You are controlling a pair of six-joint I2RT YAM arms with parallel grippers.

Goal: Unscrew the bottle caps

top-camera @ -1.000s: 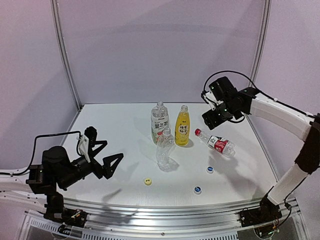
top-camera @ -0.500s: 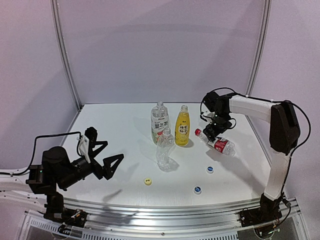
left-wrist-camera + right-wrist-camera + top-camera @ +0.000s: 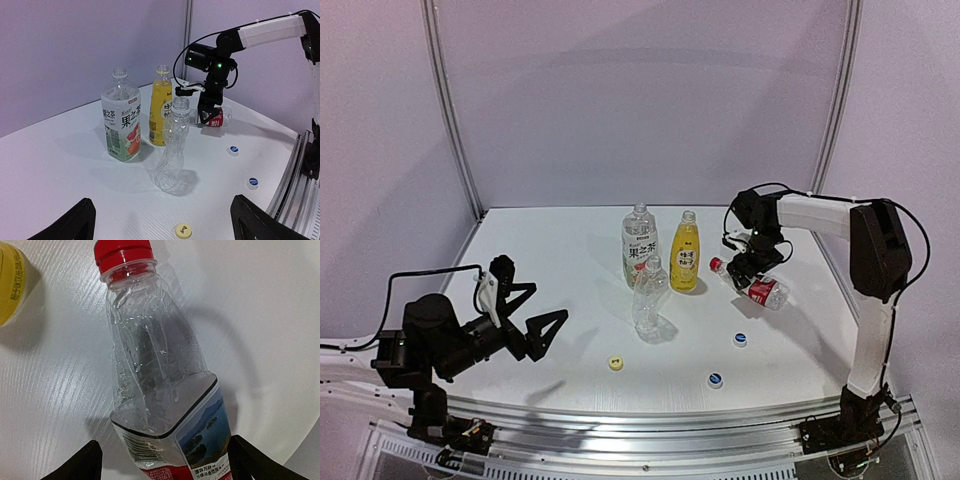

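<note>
Top view: three bottles stand upright mid-table, necks uncapped: fruit-label bottle (image 3: 639, 245), yellow bottle (image 3: 685, 255), plain bottle (image 3: 648, 298) nearest the arms; the red-label bottle (image 3: 761, 288) lies on its side to their right, red cap (image 3: 716, 264) on its neck, pointing towards the yellow bottle. Loose on the table (image 3: 550, 250) lie a yellow cap (image 3: 616, 363) and two blue-and-white caps (image 3: 740, 339) (image 3: 716, 379).

The right gripper (image 3: 751, 268) is down over the lying bottle; this view hides its fingers. The right wrist view alone settles the matter: jaws spread wide, one finger (image 3: 75, 465) on each side of the labelled body, red cap well ahead of the fingertips and outside them. Contact between pads and bottle cannot be told.

The left gripper (image 3: 534, 308) hangs above the near left of the table, jaws released, nothing between them. Its wrist view shows the three uncapped necks side-on, a detail less plain from above; all bottles are well apart from it.
</note>
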